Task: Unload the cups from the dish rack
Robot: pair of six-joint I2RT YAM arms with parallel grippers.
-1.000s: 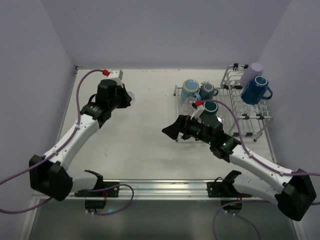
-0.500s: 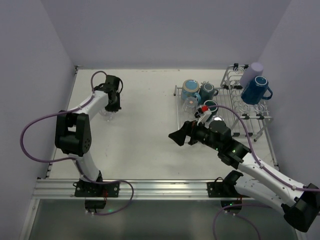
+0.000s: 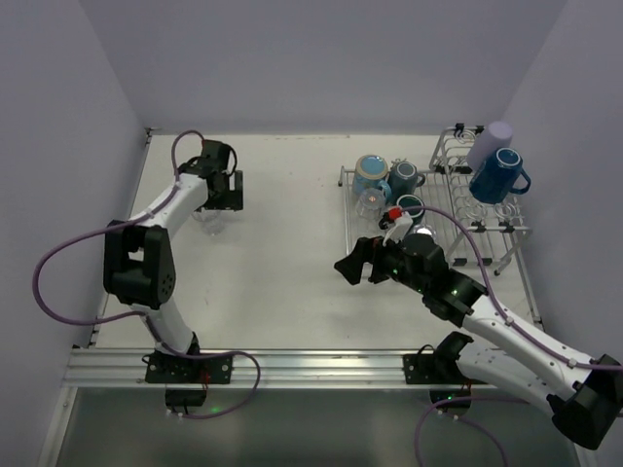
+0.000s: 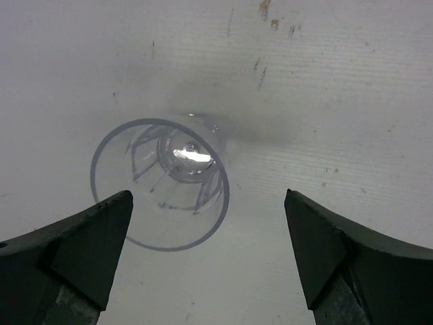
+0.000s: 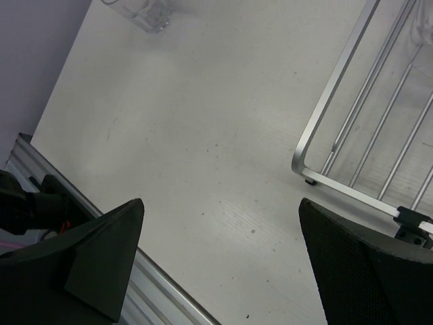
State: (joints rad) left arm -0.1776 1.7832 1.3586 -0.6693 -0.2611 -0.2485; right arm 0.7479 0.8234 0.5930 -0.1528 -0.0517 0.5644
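A clear ribbed glass [image 4: 162, 183] stands upright on the table at the far left [image 3: 207, 220]. My left gripper [image 4: 208, 203] hovers over it, open, the glass free near its left finger [image 4: 81, 244]. The silver dish rack [image 3: 487, 233] at the right holds a light blue mug [image 3: 371, 173], two dark teal mugs [image 3: 404, 177] [image 3: 411, 209], a lavender tumbler [image 3: 492, 143] and a dark blue mug [image 3: 496, 177]. My right gripper [image 3: 355, 265] is open and empty over bare table, left of the rack's front corner [image 5: 308, 172].
The metal rail [image 3: 311, 365] runs along the near table edge and shows in the right wrist view [image 5: 155, 298]. Purple walls close in the left, back and right. Purple cables trail from both arms.
My left gripper has opened and let go of the clear glass, which now stands alone on the table. The right arm has shifted slightly.
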